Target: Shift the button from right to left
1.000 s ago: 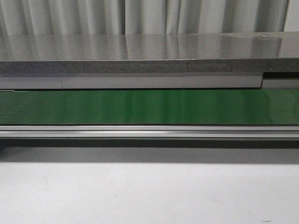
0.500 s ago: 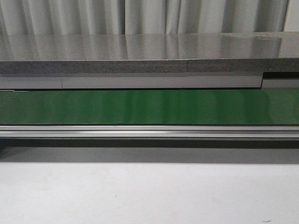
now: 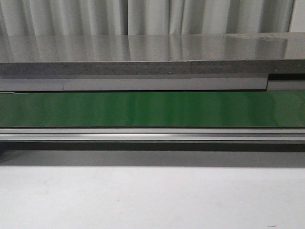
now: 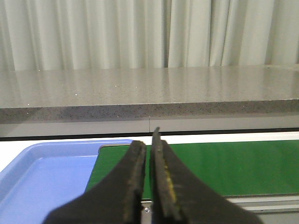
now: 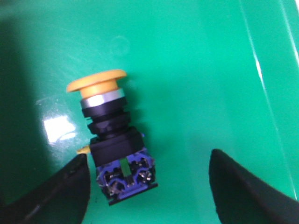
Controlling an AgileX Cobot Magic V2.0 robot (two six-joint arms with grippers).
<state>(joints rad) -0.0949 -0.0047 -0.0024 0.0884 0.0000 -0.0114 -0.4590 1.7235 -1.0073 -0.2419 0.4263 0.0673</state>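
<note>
Right tool poised over the button, fingers spread wide apart to either side, one nearly touching the black body. Button lying on its side on a glossy green surface, orange-yellow cap pointing away from the tool. Left tool level, fingers pressed together, holding nothing, above a blue tray beside a green belt. Grey counter and pale curtains behind.

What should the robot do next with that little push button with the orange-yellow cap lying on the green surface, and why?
Probably lower the right gripper and close it. Its open fingers flank the orange-yellow-capped push button with black body, which lies on its side on the green surface, nearer one finger, not yet gripped.
</note>
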